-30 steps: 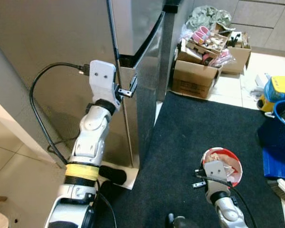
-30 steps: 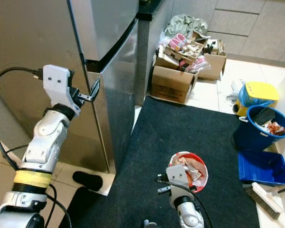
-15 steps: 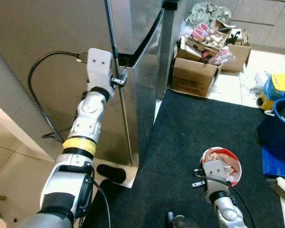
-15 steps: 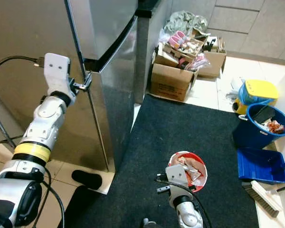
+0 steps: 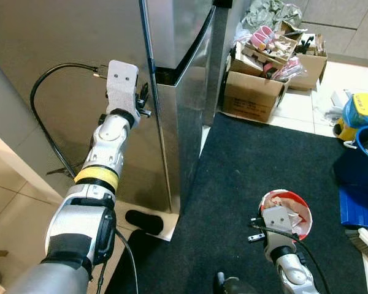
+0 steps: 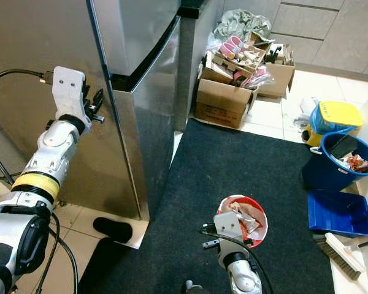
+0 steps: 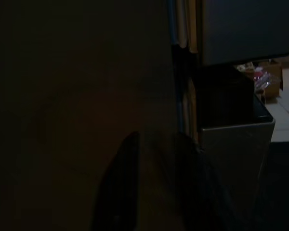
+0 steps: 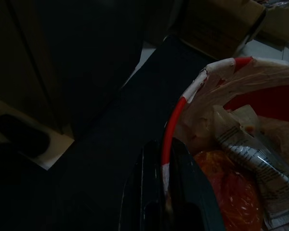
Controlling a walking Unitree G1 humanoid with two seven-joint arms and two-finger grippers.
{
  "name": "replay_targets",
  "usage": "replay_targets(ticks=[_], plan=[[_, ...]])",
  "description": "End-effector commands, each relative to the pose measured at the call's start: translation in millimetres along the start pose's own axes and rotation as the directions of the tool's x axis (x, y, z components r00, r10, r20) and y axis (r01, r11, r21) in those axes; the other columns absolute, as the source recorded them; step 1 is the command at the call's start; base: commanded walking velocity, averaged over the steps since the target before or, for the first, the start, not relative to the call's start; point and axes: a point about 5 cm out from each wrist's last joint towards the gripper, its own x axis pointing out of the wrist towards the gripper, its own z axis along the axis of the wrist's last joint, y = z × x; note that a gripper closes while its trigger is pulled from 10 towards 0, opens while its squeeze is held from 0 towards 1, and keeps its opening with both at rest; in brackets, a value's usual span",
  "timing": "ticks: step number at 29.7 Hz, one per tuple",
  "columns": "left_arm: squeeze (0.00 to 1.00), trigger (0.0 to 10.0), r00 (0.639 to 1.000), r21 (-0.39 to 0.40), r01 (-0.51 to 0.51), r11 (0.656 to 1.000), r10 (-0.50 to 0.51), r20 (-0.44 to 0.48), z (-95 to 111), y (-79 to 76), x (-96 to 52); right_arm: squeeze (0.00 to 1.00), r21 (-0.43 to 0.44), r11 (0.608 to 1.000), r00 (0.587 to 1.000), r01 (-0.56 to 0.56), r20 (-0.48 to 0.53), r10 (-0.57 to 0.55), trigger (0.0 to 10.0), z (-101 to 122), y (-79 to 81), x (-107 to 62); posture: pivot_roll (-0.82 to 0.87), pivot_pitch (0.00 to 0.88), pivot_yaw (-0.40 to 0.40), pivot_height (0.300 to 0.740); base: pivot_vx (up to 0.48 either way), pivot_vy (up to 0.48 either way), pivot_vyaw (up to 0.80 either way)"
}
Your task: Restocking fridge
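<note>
Fridge [image 6: 141, 92]: top cut off by the frame. Left gripper [image 7: 156, 187]: fingers dim against the dark door. Bucket [image 8: 221, 144]: far side cropped; rim runs between the right gripper's [image 8: 164, 192] fingertips.

Fridge [image 5: 184, 92] brushed glossy steel; floor mat [image 5: 245, 177] dark rough cloth; boxes [image 5: 251, 98] matt cardboard; bucket [image 6: 242, 220] red plastic.

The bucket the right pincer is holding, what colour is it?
Red bucket, lined with a white bag; the right eye view shows it best.
</note>
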Motion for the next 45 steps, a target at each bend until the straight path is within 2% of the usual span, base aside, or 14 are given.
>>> replay_targets(ticks=[1, 4, 5, 21, 31, 45], plan=[[0.0, 0.0, 1.0, 0.018, 0.005, 1.0, -0.005, 0.009, 5.2, -1.4, 4.0, 0.0, -0.001, 1.0, 1.0, 0.012, 0.024, -0.012, 10.0, 2.9, -2.1, 0.2, -0.09, 0.106, 0.007, 0.727, 0.0, 0.0, 0.0], [0.0, 0.0, 1.0, 0.029, 0.01, 1.0, -0.01, 0.013, 10.8, -4.6, 8.7, 0.0, -0.001, 1.0, 1.0, 0.014, 0.023, -0.014, 10.0, 2.5, -2.2, -0.2, -0.1, 0.106, 0.009, 0.727, 0.0, 0.0, 0.0], [0.0, 10.0, 1.0, 0.031, 0.006, 1.0, -0.007, 0.012, 12.4, -4.1, 10.0, 0.0, 0.0, 1.0, 1.0, 0.015, 0.022, -0.015, 10.0, 2.2, -2.1, -0.4, -0.1, 0.107, 0.013, 0.727, 0.0, 0.0, 0.0], [0.0, 10.0, 1.0, 0.04, 0.019, 0.999, -0.019, -0.005, 21.8, -9.2, 18.9, 0.0, 0.018, 0.999, 0.999, 0.032, 0.024, -0.033, 10.0, 3.0, 0.5, 0.4, -0.11, 0.093, 0.044, 0.727, 0.0, 0.0, 0.0], [0.0, 10.0, 0.997, 0.029, 0.047, 0.998, -0.046, -0.062, 19.1, -26.9, 23.1, 0.0, 0.015, 0.999, 0.999, 0.032, 0.019, -0.032, 10.0, -1.4, -0.1, -3.7, -0.13, 0.107, 0.036, 0.727, 0.0, 0.0, 0.0], [0.0, 10.0, 0.993, 0.076, 0.008, 0.997, 0.001, -0.116, 10.8, -21.0, 20.7, 0.0, 0.015, 0.999, 0.999, 0.038, 0.017, -0.038, 10.0, -4.8, -0.3, -7.7, -0.13, 0.132, 0.035, 0.727, 0.0, 0.0, 0.0]])
